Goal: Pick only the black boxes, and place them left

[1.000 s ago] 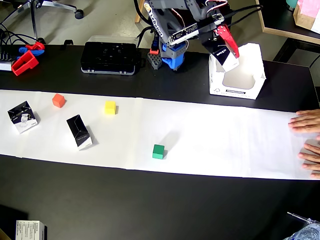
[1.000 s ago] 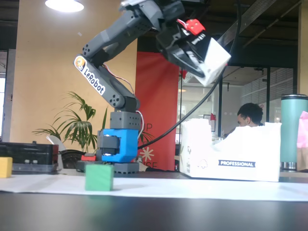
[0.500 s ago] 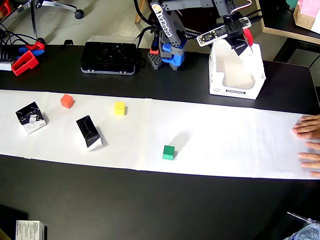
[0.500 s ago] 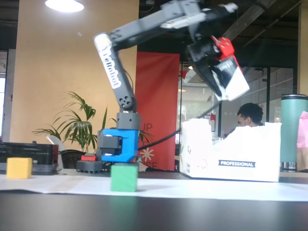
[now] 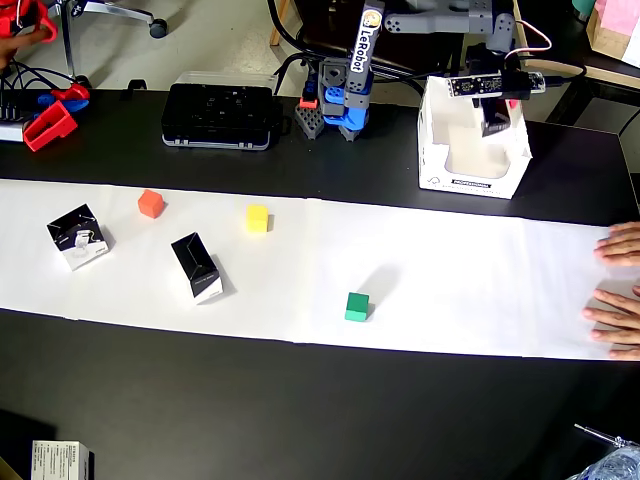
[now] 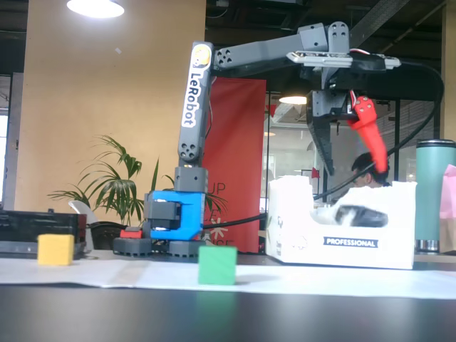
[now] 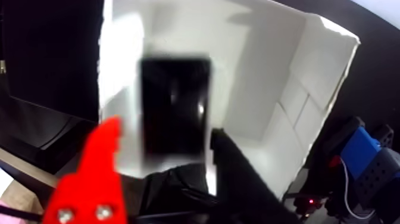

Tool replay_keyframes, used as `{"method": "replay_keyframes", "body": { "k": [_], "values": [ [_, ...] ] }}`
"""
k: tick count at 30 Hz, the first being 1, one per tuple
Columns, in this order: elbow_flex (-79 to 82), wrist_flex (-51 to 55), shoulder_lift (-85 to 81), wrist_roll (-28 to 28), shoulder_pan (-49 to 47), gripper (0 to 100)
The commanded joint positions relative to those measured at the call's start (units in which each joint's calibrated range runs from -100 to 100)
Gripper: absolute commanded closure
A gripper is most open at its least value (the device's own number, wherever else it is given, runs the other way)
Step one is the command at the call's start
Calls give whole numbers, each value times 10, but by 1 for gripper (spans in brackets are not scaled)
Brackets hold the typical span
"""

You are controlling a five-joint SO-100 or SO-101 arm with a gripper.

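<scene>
Since the earlier frames the paper strip with its load has shifted right in the overhead view, and the arm has swung over the white carton [image 5: 473, 150]. Claw [image 6: 355, 162] hangs above the carton, jaws spread and empty; the red finger [image 7: 90, 170] and the dark finger flank a blurred black box [image 7: 174, 104] lying inside the carton. Two further black boxes rest on the paper [image 5: 440, 270] on the counter [image 5: 300, 410]: one [image 5: 78, 237] at far left, another [image 5: 197, 267] right of it, well apart. Orange cube [image 5: 150, 203], yellow cube [image 5: 258, 218] and green cube [image 5: 357, 307] lie apart. A hand [image 5: 620, 290] presses the paper's right end.
</scene>
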Motion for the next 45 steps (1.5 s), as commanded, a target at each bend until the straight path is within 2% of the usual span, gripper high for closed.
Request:
{"method": "replay_keyframes", "body": {
  "k": [1,3,8,13,17,23,32,36,40,45],
  "values": [
    [-59,7,-24,1,-10,58],
    [-62,6,-40,5,-10,58],
    [-56,6,-120,66,2,58],
    [-55,6,-208,137,86,57],
    [-4,6,-281,209,204,57],
    [66,6,-371,333,442,57],
    [68,4,-373,478,758,57],
    [61,3,-348,523,836,56],
    [68,-39,-322,565,889,44],
    [61,-110,-261,585,920,43]
  ]
}}
